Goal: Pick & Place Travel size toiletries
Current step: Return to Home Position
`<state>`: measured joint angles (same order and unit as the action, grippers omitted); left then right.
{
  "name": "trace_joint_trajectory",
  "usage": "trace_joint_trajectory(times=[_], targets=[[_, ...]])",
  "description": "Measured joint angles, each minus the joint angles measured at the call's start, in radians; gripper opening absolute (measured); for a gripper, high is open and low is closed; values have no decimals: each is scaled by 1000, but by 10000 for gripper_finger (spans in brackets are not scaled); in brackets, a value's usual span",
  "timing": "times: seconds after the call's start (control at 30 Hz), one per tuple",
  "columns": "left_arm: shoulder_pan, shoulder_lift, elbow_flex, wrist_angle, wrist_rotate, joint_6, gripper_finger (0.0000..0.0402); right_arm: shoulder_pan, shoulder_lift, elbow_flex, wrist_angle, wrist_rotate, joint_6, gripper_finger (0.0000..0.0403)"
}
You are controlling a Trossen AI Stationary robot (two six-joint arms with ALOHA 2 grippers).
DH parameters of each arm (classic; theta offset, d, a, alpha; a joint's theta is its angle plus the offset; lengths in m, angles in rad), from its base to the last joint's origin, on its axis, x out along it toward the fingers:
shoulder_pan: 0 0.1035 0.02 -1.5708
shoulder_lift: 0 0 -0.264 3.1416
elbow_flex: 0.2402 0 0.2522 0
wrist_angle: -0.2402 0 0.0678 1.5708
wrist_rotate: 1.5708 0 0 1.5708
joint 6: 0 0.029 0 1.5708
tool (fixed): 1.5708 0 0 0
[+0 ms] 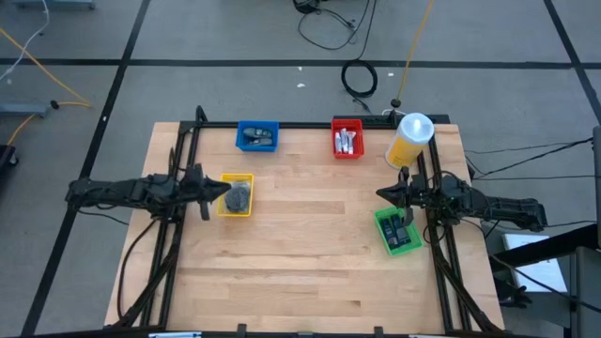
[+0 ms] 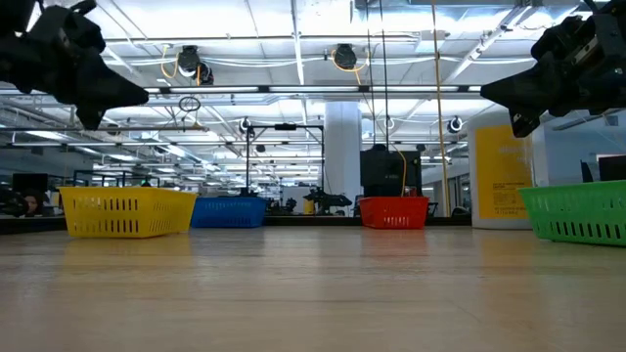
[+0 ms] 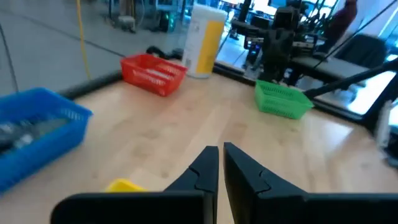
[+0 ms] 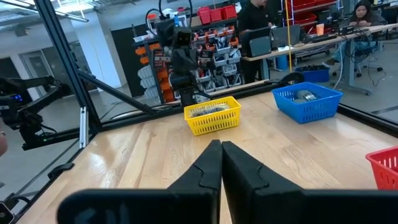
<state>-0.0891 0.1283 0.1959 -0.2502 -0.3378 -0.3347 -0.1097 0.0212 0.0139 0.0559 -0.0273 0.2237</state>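
All the toiletries lie in small bins. Grey wrapped discs [image 1: 238, 196] fill the yellow bin [image 1: 235, 210]. More grey items [image 1: 254, 137] lie in the blue bin [image 1: 271, 127], white tubes [image 1: 346, 141] in the red bin [image 1: 335, 150], and dark little items [image 1: 400, 232] in the green bin [image 1: 387, 240]. My left gripper [image 1: 224, 191] hovers shut at the yellow bin's left edge and holds nothing; its fingers [image 3: 221, 150] are closed together. My right gripper [image 1: 381, 194] hovers shut just beyond the green bin's far end, also with nothing in it [image 4: 221, 147]. In the low view both grippers [image 2: 117, 96] [image 2: 499, 93] hang well above the table.
A tall yellow canister with a white lid [image 1: 410, 139] stands at the table's far right corner, beside the red bin. Black frame rails [image 1: 175, 235] run along the table's left, right and far sides. Bare wood [image 1: 310, 244] spans the table's middle and near part.
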Motion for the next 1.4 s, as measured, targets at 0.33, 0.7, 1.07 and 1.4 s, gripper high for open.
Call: trace_joint_trajectory(times=[0.33, 0.7, 1.07, 1.4], targets=[[0, 29, -11, 148, 385, 461, 2, 0, 0, 0, 0, 0, 0, 2], [-6, -73, -181, 309, 391, 400, 27, 0, 0, 0, 0, 0, 0, 2], [73, -123, -180, 267, 381, 449, 2, 0, 1, 0, 0, 0, 0, 2], [70, -123, -181, 272, 416, 435, 28, 0, 1, 0, 0, 0, 0, 4]])
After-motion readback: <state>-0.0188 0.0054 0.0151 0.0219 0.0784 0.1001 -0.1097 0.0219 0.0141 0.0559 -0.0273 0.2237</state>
